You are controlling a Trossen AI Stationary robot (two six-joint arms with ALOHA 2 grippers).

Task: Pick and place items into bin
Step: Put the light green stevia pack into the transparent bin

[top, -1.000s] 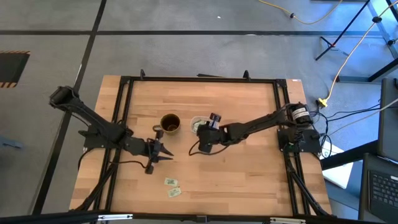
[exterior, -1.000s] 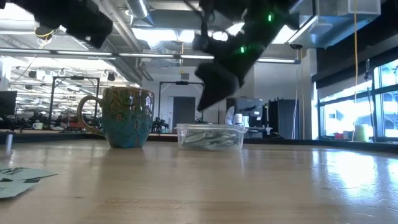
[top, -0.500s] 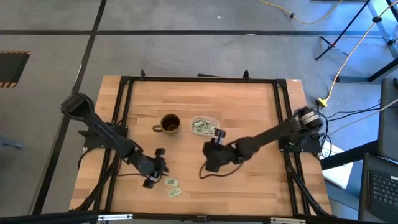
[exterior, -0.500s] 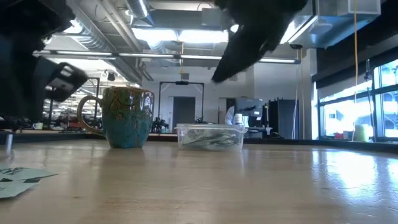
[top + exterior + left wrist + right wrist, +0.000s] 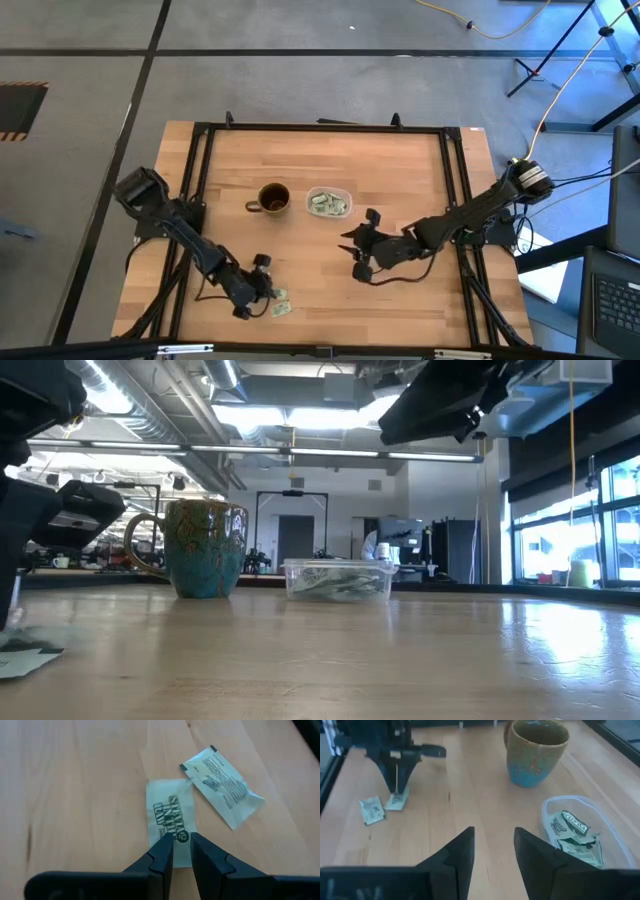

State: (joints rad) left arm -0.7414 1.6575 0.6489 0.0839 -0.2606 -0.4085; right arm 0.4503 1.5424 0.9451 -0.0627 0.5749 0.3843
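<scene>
Two packets (image 5: 277, 301) lay at the table's near edge, where the left gripper (image 5: 181, 842) had descended, fingers narrowed over one packet (image 5: 169, 820). The right gripper (image 5: 356, 250), fingers apart, had withdrawn from the bin (image 5: 328, 203) beside the mug (image 5: 272, 199).

packet (image 5: 170, 823) — part hidden by left gripper (image 5: 182, 846)

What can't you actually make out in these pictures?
- How many packets fill the bin: they overlap in the right wrist view and blur behind the bin's wall in the low view.
- The whole of the packet under the left gripper: its near end is hidden by the fingertips.
- Small print on the second packet: too small.
</scene>
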